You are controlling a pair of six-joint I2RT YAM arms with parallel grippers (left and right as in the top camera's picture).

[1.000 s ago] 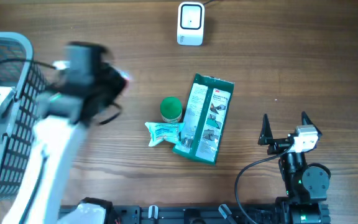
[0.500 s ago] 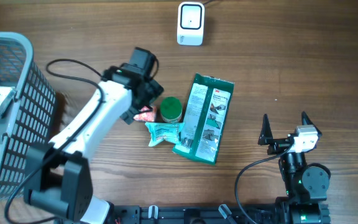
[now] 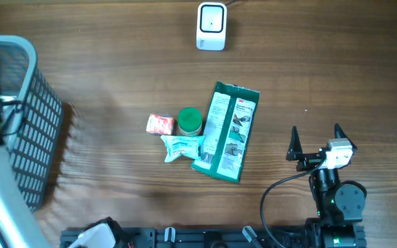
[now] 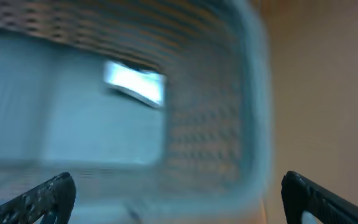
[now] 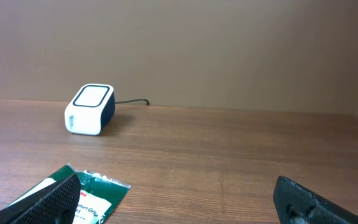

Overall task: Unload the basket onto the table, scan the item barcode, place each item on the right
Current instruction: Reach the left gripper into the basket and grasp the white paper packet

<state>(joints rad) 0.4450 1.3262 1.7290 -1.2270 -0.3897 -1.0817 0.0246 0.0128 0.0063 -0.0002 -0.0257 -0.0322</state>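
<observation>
Mid-table lie a small red packet (image 3: 160, 123), a green-capped jar (image 3: 189, 121), a white-green pouch (image 3: 182, 147) and a long green package (image 3: 227, 131), also at the lower left of the right wrist view as the green package (image 5: 89, 193). The white scanner (image 3: 211, 26) stands at the far edge, seen too as the scanner (image 5: 90, 109). My left arm is a blur at the left edge over the basket (image 3: 21, 45). My left gripper (image 4: 179, 199) is open and empty above it. My right gripper (image 3: 316, 143) rests open and empty, right of the items.
The grey mesh basket (image 4: 253, 124) at the far left holds a white tagged item (image 4: 135, 84). The scanner's cable runs off the far edge. Bare wood lies between the green package and the right gripper.
The left arm carried the red packet to the items, let it go beside the green-capped jar, and swung back left over the basket. The right arm has not moved.
</observation>
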